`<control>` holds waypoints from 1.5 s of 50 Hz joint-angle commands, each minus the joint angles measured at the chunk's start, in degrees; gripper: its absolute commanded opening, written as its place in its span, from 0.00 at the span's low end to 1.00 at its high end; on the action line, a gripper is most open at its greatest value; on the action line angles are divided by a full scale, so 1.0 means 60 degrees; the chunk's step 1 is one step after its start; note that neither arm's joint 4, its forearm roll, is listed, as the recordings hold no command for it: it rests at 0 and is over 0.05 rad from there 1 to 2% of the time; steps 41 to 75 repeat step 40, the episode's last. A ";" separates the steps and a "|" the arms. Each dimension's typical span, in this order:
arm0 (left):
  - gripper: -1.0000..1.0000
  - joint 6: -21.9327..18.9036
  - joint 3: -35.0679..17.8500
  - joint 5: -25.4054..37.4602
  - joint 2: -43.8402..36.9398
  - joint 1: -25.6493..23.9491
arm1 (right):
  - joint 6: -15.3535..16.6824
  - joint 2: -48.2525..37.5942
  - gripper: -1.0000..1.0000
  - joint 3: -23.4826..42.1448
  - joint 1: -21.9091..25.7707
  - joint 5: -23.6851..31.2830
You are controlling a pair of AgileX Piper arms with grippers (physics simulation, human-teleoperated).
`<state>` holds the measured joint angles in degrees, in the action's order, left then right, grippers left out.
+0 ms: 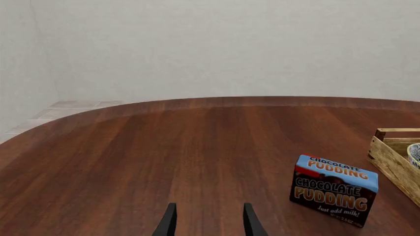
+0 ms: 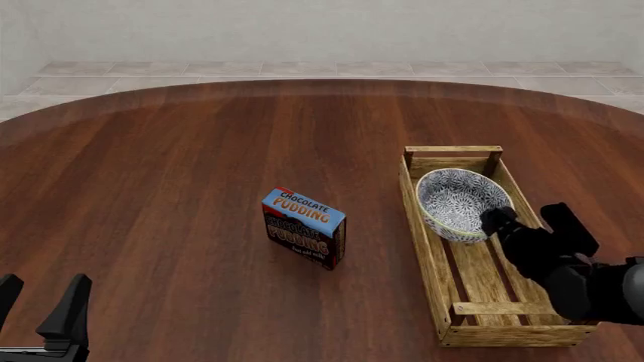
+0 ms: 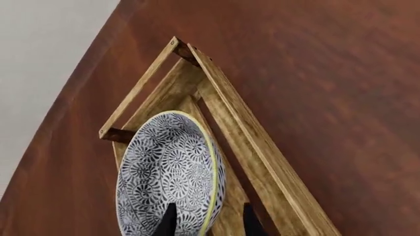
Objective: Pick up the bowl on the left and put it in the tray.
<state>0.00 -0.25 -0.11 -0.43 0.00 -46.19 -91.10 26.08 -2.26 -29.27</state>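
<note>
The blue-and-white floral bowl (image 2: pixel 458 197) rests inside the tray (image 2: pixel 427 249), near its far end and tipped toward the tray's left wall. My right gripper (image 2: pixel 529 219) hovers at the bowl's near right side. In the right wrist view its fingers (image 3: pixel 169 222) stand spread on either side of the bowl's (image 3: pixel 164 172) cream rim, so it is open. My left gripper (image 2: pixel 41 302) is open and holds nothing, low at the table's near left. The left wrist view shows a sliver of the bowl (image 1: pixel 414 155) in the tray (image 1: pixel 394 162) beyond the left gripper (image 1: pixel 208 221).
A blue chocolate pudding box (image 2: pixel 304 228) stands upright mid-table, left of the tray; it also shows in the left wrist view (image 1: pixel 335 189). The dark wooden table (image 2: pixel 151 188) is round, with a tiled floor past its far edge.
</note>
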 commanded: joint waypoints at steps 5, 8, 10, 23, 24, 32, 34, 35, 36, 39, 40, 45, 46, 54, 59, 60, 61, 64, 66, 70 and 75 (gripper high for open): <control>1.00 -0.0001 0.0000 0.0000 -0.0001 0.0001 | 0.0745 0.1920 1.00 -0.0402 -0.0209 0.0540; 1.00 -0.0002 0.0000 0.0000 0.0001 -0.0002 | 0.1020 0.3201 1.00 -0.0603 -0.0297 0.1056; 1.00 0.0000 0.0000 0.0000 0.0000 0.0000 | 0.1124 0.3777 1.00 -0.0651 -0.0318 0.1378; 1.00 0.0000 0.0000 0.0000 0.0000 -0.0001 | 0.1120 0.6445 1.00 -0.0800 0.0021 0.3132; 1.00 0.0000 0.0000 0.0000 -0.0001 -0.0001 | 0.1138 0.6632 1.00 -0.0789 0.0049 0.3260; 1.00 0.0001 0.0000 0.0000 -0.0001 -0.0002 | 0.2695 0.7625 1.00 -0.0200 0.0457 0.4326; 1.00 0.0001 0.0000 0.0000 0.0000 -0.0001 | 0.3577 0.7407 1.00 0.0328 0.2731 0.4120; 1.00 -0.0002 0.0000 0.0000 0.0001 -0.0001 | 0.4262 0.8414 1.00 0.0206 0.2651 0.4222; 1.00 -0.0003 0.0000 0.0000 0.0000 -0.0002 | 0.5093 0.9119 1.00 0.0235 0.0886 0.5137; 1.00 0.0001 0.0000 0.0000 0.0001 0.0001 | 0.5999 1.0535 1.00 0.0069 0.0073 0.5579; 1.00 0.0001 0.0000 0.0000 -0.0001 -0.0001 | 0.6876 1.1351 1.00 -0.0002 -0.0333 0.5811; 1.00 0.0001 0.0000 0.0000 -0.0001 -0.0001 | 0.6876 1.1351 1.00 -0.0002 -0.0333 0.5811; 1.00 0.0001 0.0000 0.0000 -0.0001 -0.0001 | 0.6876 1.1351 1.00 -0.0002 -0.0333 0.5811; 1.00 0.0001 0.0000 0.0000 -0.0001 -0.0001 | 0.6876 1.1351 1.00 -0.0002 -0.0333 0.5811; 1.00 0.0001 0.0000 0.0000 -0.0001 -0.0001 | 0.6876 1.1351 1.00 -0.0002 -0.0333 0.5811; 1.00 0.0001 0.0000 0.0000 -0.0001 -0.0001 | 0.6876 1.1351 1.00 -0.0002 -0.0333 0.5811; 1.00 0.0001 0.0000 0.0000 -0.0001 -0.0001 | 0.6876 1.1351 1.00 -0.0002 -0.0333 0.5811; 1.00 0.0001 0.0000 0.0000 -0.0001 -0.0001 | 0.6876 1.1351 1.00 -0.0002 -0.0333 0.5811; 1.00 0.0001 0.0000 0.0000 -0.0001 -0.0001 | 0.6876 1.1351 1.00 -0.0002 -0.0333 0.5811; 1.00 0.0001 0.0000 0.0000 -0.0001 -0.0001 | 0.6876 1.1351 1.00 -0.0002 -0.0333 0.5811; 1.00 0.0001 0.0000 0.0000 -0.0001 -0.0001 | 0.6876 1.1351 1.00 -0.0002 -0.0333 0.5811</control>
